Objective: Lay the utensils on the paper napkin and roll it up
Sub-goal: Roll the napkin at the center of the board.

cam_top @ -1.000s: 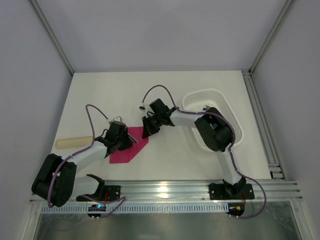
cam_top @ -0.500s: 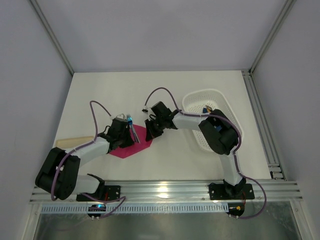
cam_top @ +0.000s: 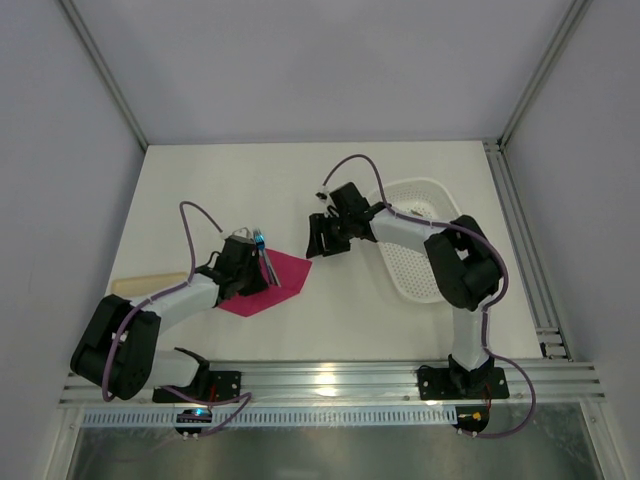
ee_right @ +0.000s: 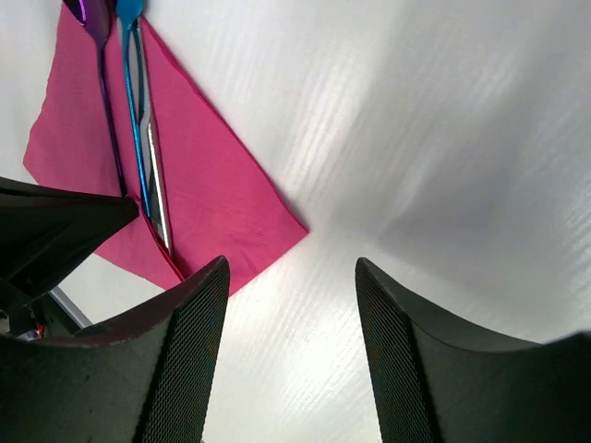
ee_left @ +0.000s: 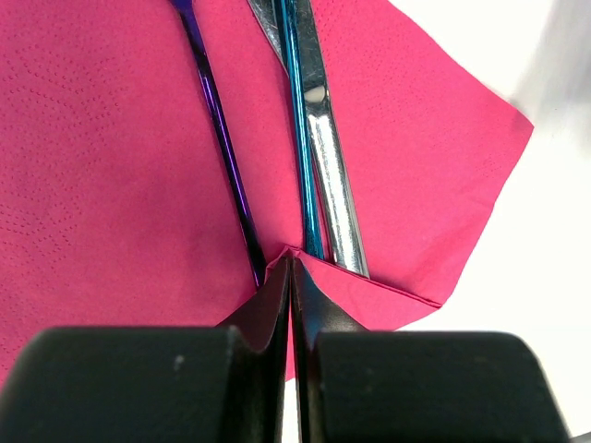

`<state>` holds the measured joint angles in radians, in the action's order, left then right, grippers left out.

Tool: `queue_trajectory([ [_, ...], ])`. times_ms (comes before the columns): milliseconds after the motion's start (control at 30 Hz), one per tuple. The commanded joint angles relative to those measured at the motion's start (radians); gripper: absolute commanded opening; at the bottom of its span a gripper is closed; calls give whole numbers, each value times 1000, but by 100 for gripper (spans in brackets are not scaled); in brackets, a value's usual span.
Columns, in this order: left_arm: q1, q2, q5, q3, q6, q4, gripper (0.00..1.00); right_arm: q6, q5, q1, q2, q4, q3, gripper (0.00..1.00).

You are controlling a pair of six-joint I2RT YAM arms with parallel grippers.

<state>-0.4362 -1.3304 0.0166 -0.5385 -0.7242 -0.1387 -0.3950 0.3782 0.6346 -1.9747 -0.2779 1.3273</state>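
Note:
The magenta paper napkin (cam_top: 285, 272) lies left of the table's centre, one edge folded up. On it lie the utensils (ee_left: 223, 148): a thin dark purple handle with a blue and silver pair (ee_left: 319, 157) beside it. My left gripper (ee_left: 291, 268) is shut on the napkin's folded edge, right at the handle ends. My right gripper (ee_right: 291, 272) is open with nothing between its fingers (ee_right: 185, 351). It hovers over bare table just right of the napkin's corner (ee_right: 277, 226). In the top view it (cam_top: 318, 248) is apart from the napkin.
A white perforated basket (cam_top: 400, 187) stands at the right, under the right arm's forearm. A pale beige flat stick (cam_top: 140, 286) lies left of the left arm. Metal frame rails run along the near and right edges.
My right gripper has opened, let go of the napkin and drawn back to the right. The napkin's right corner now lies flat. My left gripper stays shut on the fold.

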Motion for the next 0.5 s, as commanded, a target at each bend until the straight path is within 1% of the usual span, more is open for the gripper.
queue_trajectory([
  [0, 1, -15, -10, -18, 16, 13, 0, -48, 27, 0, 33, 22, -30, 61],
  [133, 1, -16, -12, -15, 12, 19, 0, -62, 54, -1, -9, 78, -33, 63],
  [267, 1, -6, -10, -12, 11, 13, 0, -73, 73, 0, -47, 85, -19, 63],
  [367, 1, -3, -10, -12, 11, 11, 0, -102, 85, 0, -58, 98, -25, 62],
  [467, 1, -3, -10, -12, 8, 16, 0, -165, 117, 2, -68, 132, -46, 61],
])
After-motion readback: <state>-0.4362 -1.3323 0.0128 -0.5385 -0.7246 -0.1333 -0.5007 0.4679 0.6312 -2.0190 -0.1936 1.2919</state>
